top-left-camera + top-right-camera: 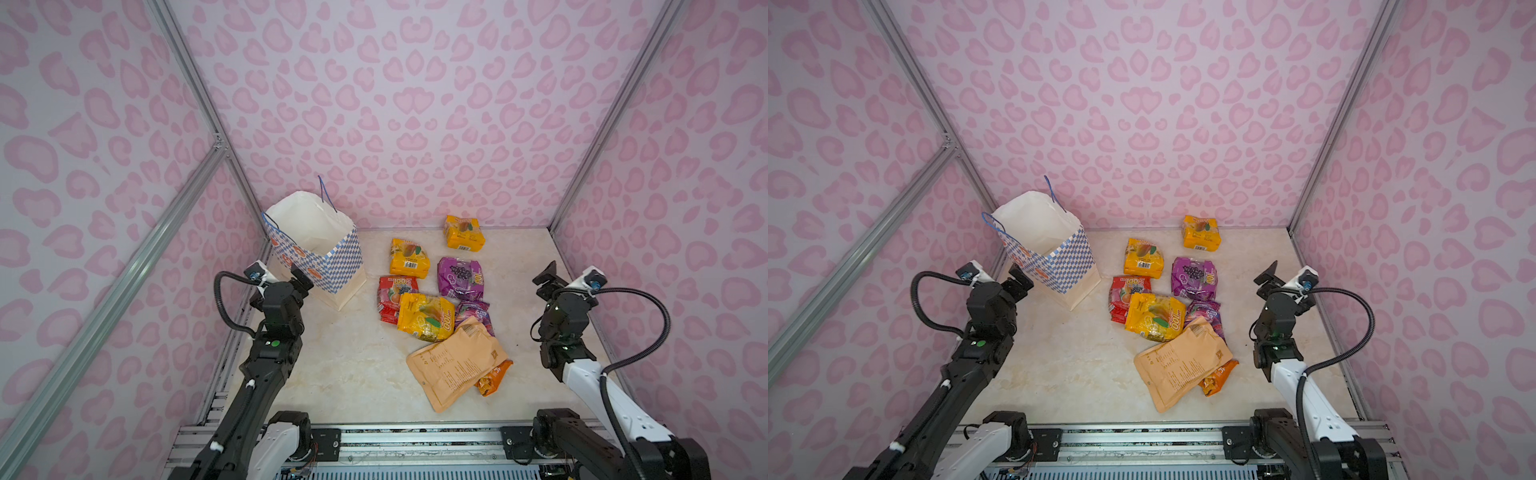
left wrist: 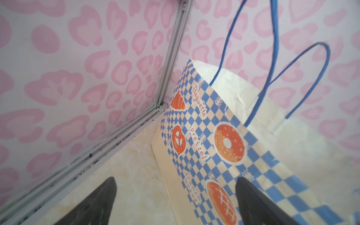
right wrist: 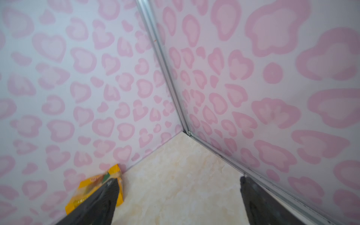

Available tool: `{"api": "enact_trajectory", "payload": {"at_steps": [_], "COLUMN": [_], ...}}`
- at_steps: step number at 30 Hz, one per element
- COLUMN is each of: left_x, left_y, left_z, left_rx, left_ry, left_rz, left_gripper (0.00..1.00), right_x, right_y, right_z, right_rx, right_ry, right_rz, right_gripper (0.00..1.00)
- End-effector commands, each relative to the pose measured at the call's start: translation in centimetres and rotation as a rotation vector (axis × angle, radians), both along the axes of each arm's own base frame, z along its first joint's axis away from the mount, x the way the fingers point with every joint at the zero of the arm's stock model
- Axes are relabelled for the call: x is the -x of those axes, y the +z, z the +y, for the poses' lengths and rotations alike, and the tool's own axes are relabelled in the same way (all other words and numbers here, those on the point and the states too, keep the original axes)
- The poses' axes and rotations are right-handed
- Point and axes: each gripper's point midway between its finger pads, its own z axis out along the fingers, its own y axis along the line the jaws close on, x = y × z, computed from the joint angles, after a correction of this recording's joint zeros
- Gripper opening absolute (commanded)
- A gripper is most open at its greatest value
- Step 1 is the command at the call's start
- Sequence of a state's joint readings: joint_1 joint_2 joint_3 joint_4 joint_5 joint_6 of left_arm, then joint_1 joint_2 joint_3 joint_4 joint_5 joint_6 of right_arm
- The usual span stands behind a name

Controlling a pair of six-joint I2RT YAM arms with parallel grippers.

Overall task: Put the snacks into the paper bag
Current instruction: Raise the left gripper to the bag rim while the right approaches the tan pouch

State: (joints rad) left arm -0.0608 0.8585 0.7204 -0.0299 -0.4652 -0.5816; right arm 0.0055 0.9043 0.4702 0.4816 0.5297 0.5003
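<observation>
Starting with the paper bag (image 1: 316, 245): stands upright on its base, tall axis up with a slight lean toward the back corner, mouth gaping at the ceiling. Sits right ahead of the left gripper (image 1: 302, 277), checkered face toward it, one finger (image 2: 259, 204) crossing that face in the left wrist view; no telling whether touching. Jaws there spread wide, nothing between them.

Over to the right gripper (image 1: 547, 277): spread wide too, empty, aimed at the back right corner. Off to its left, well apart: the snacks (image 1: 1154, 318), all flat on the table (image 1: 353, 374). Farthest ahead, a far yellow pouch (image 1: 464, 233); nearer, a second yellow pouch (image 1: 409, 257) and a purple pouch (image 1: 460, 277); then a red pouch (image 1: 392, 291) partly under a big yellow pouch (image 1: 424, 316). Nearest the arm's base, a tan kraft pouch (image 1: 455, 363), long axis skewed to the table edge, overlapping an orange chips bag (image 1: 494, 378).
</observation>
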Motion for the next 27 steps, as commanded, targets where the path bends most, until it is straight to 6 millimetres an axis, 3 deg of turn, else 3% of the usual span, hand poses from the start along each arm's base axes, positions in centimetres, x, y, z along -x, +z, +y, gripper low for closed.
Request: {"api": "enact_trajectory", "payload": {"at_steps": [1,4,5,7,9,17,22,27], "left_x": [4.0,3.8,4.0,4.5,3.9,-1.7,-5.4,-8.5], "left_y": [-2.5,4.3,5.3,5.4,6.0,3.5,2.2,1.2], "left_z": [-2.1,-6.7,-6.8,-6.4,-6.4,-5.6,-4.5,-3.6], "left_rx": [0.325,0.356,0.378,0.377,0.362,0.390,0.350,0.349], "left_ry": [-0.068,-0.369,-0.357,-0.282,-0.241,-0.033,0.102,0.185], "left_rz": [0.167,0.111,0.142,0.284,0.322,0.446,0.513,0.574], "left_gripper": [0.98,0.98,0.98,0.98,0.98,0.98,0.99,0.81], "right_x": [2.1,1.4,1.3,1.1,0.6,0.5,0.6,0.8], "right_y": [-3.4,-1.0,-0.6,-0.5,-0.3,1.5,0.8,0.1], "right_z": [-1.2,0.3,0.6,1.0,2.0,6.3,8.2,8.9], "right_rx": [-0.281,-0.281,-0.284,-0.308,-0.290,-0.049,-0.028,-0.015], "right_ry": [-0.036,0.099,0.116,0.128,0.169,0.221,0.287,0.327], "right_rz": [-0.004,-0.015,0.015,0.100,0.176,0.337,0.349,0.400], "right_gripper": [1.00,1.00,1.00,1.00,1.00,1.00,0.99,0.99]}}
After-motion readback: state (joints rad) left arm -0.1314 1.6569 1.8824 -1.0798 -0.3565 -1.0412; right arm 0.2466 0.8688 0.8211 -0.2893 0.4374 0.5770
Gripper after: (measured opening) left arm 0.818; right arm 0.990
